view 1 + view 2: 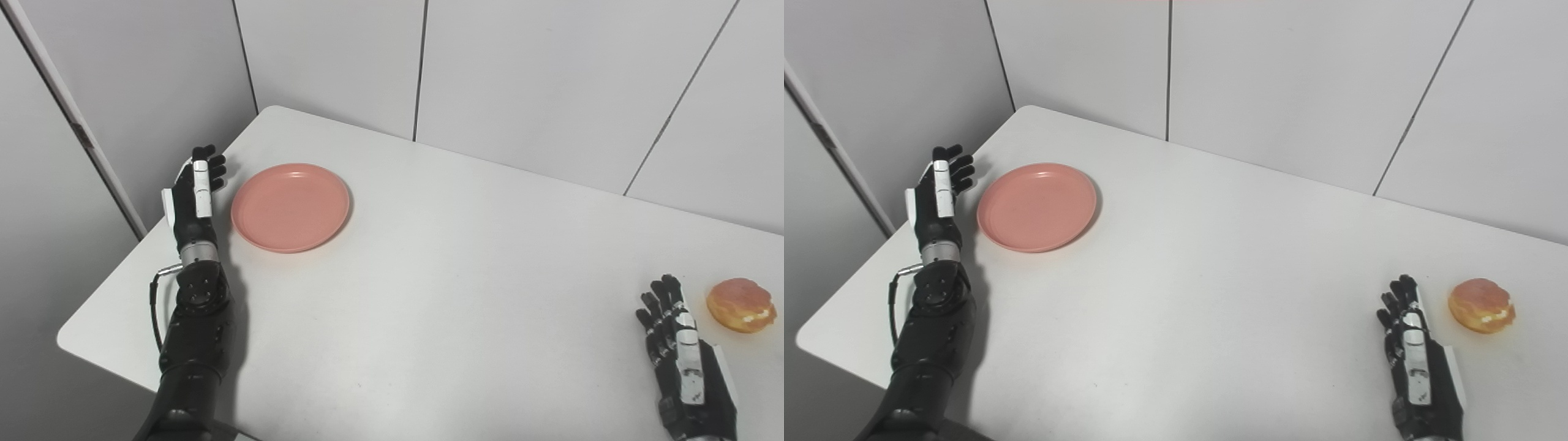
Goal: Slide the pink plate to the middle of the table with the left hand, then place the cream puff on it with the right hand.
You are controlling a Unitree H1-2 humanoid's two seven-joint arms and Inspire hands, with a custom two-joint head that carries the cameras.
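In the left eye view, the pink plate [290, 207] lies flat on the white table [441, 294], toward the table's far left corner. The left hand [195, 195] stands on its edge just beside the plate, on the side away from the table's middle, with a thin strip of bare table between the two; its fingers are extended and a little apart, and it holds nothing. The cream puff [741, 305] sits well apart from the plate, far across the table toward its near right side. The right hand [683, 349] rests just beside the puff, on the side that faces the plate, without touching it; its fingers are stretched out and loosely spread, and nothing is in its grasp. The right eye view shows the same layout from a little to one side: the plate [1036, 206] is again near the far left corner, the left hand [937, 196] is close at its outer rim with a narrow gap, and the puff [1481, 305] lies beyond the open, empty right hand [1415, 361], with a clear strip of table between them. In count there is one plate, one cream puff and two hands, and the plate carries nothing.
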